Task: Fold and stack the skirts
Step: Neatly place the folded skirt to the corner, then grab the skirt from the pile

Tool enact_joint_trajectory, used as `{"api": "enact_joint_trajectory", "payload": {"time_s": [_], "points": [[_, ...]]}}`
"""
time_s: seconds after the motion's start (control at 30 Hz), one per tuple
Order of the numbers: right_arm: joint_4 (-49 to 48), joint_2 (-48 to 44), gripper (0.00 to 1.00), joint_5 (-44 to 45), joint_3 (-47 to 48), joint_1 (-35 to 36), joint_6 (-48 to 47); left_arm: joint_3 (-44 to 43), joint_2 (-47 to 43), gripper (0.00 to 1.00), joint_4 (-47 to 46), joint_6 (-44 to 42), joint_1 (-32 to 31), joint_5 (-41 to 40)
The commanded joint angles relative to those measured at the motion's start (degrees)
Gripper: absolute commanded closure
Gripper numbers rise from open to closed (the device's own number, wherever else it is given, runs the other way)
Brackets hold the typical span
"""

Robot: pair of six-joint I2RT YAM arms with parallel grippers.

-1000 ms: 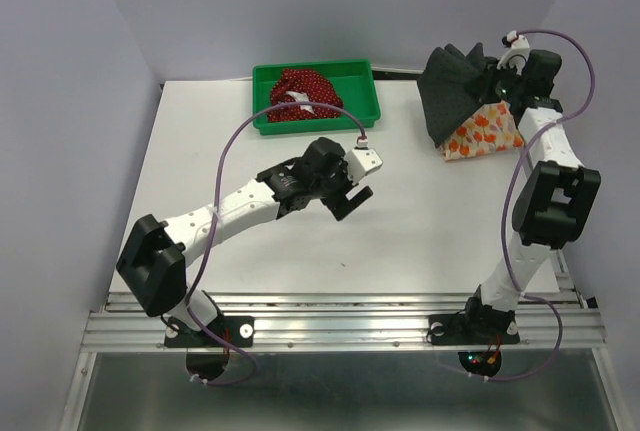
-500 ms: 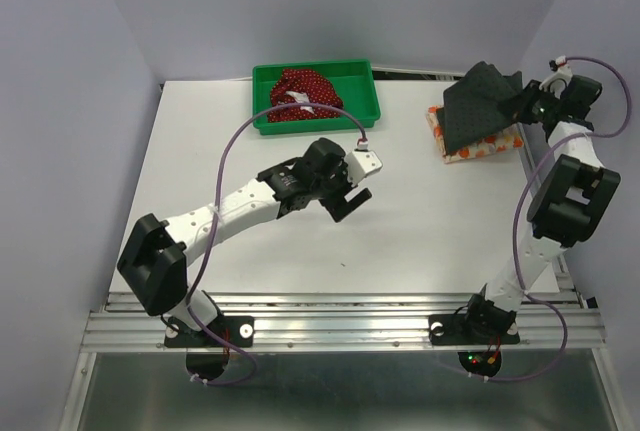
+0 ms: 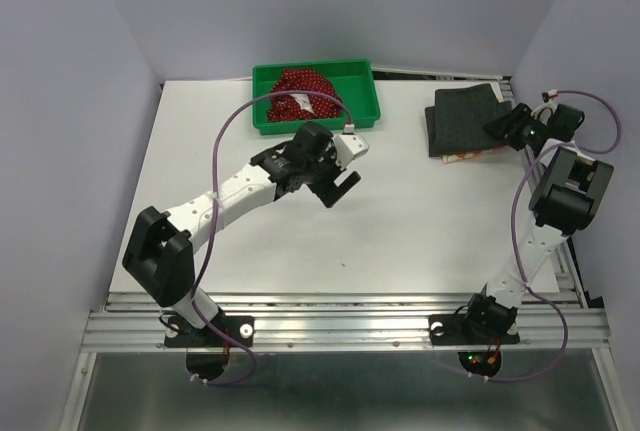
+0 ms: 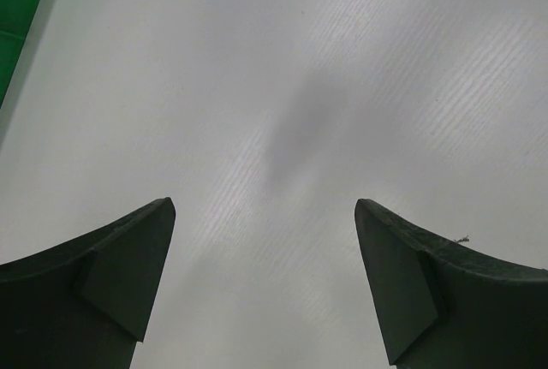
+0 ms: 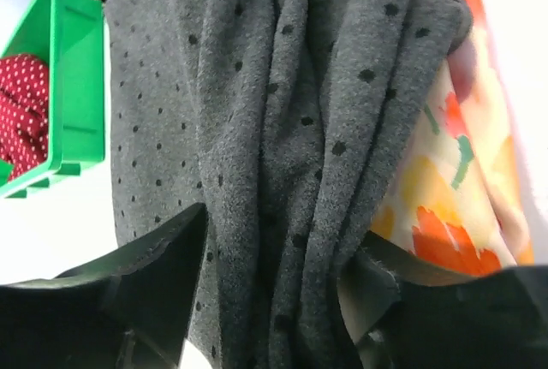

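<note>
The charcoal-grey skirt (image 3: 465, 119) lies folded at the table's far right on top of the orange-and-white skirt (image 3: 462, 158), which shows only as a thin edge. In the right wrist view the grey skirt (image 5: 257, 86) has small dark dots and covers the orange skirt (image 5: 454, 198). My right gripper (image 3: 500, 126) sits at the stack's right edge, its jaws (image 5: 282, 241) standing apart around a bunched fold of grey cloth. The dark red dotted skirt (image 3: 300, 91) lies crumpled in the green tray (image 3: 362, 116). My left gripper (image 3: 340, 186) hovers open over bare table (image 4: 265, 215), just below the tray.
The green tray (image 5: 73, 86) stands at the back middle, left of the stack. Purple walls close in the table on the left, back and right. The left arm stretches diagonally across the table's middle.
The right gripper has lowered the grey skirt flat onto the orange one, and its jaws have parted. The left gripper has moved a little up and left, towards the tray.
</note>
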State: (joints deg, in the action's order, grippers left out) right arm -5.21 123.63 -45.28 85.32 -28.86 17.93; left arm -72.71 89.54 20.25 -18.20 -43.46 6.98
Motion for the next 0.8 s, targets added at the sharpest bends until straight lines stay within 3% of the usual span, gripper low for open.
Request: {"api": "enact_joint_trajectory", "payload": {"time_s": [0.0, 0.03, 0.1, 0.23, 0.27, 0.5, 0.63, 0.77], "points": [[-2.01, -4.27, 0.32, 6.32, 2.21, -0.58, -0.79, -2.7, -0.85, 0.01, 0.32, 2.11, 3.38, 4.96], [-0.86, -4.54, 0.32, 7.73, 3.0, -0.58, -1.66, -2.7, -1.03, 0.01, 0.23, 2.55, 4.08, 5.67], [2.64, -5.24, 0.18, 12.55, 6.17, -0.58, -3.6, -2.88, -1.55, 0.01, -0.12, 3.52, 6.1, 7.16], [7.67, -6.64, 0.09, 18.99, 9.34, -0.58, -7.55, -4.28, -2.17, 0.01, -0.91, 5.1, 10.06, 9.45], [7.85, -8.39, 0.0, 19.87, 9.08, -0.58, -8.43, -4.81, -2.09, 0.01, -1.18, 5.36, 11.02, 9.54], [14.43, -18.06, 0.0, 23.91, 4.95, 5.74, -21.08, -15.69, 3.35, 0.01, -2.59, 7.3, 20.87, 12.0], [12.61, -23.69, 0.0, 28.05, 0.47, 10.48, -25.49, -28.34, 12.99, 0.02, -2.24, 5.63, 22.81, 5.69], [13.37, -24.94, 0.0, 24.81, 0.18, 13.47, -24.19, -38.37, 22.59, 0.07, -1.62, 3.7, 23.07, 1.46]]}}
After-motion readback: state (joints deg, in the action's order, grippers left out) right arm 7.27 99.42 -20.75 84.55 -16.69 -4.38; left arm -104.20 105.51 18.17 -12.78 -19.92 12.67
